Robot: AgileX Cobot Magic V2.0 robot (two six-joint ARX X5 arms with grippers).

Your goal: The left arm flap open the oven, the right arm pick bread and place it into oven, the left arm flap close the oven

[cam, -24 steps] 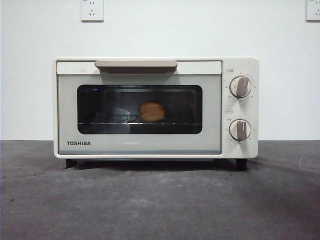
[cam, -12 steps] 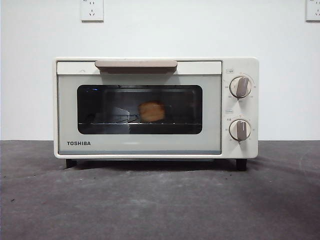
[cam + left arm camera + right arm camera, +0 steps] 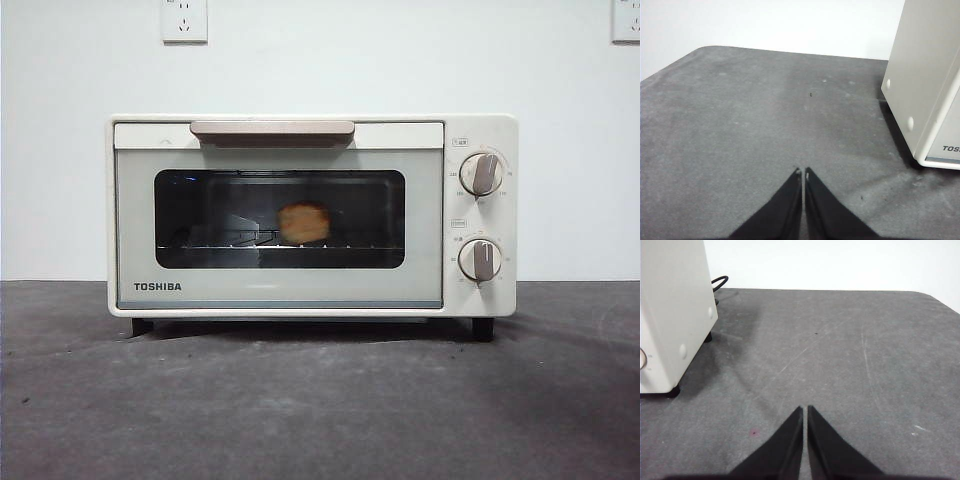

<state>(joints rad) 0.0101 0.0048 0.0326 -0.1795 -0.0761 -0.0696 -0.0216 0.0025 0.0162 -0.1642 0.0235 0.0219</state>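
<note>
The cream-white TOSHIBA oven (image 3: 280, 290) stands in the middle of the grey table, its glass door shut under the beige bar handle (image 3: 272, 129). The golden-brown bread (image 3: 304, 222) lies on the rack inside, seen through the window. My left gripper (image 3: 802, 172) is shut and empty above the table, beside the oven's side wall (image 3: 925, 75). My right gripper (image 3: 805, 409) is shut and empty above the table, beside the oven's other side wall (image 3: 670, 315). Neither arm shows in the front view.
Two beige knobs (image 3: 481, 173) (image 3: 481, 259) sit on the oven's right panel. A black cable (image 3: 719, 282) runs behind the oven. White wall with sockets (image 3: 183, 19) stands behind. Grey table mat (image 3: 320, 410) spreads in front.
</note>
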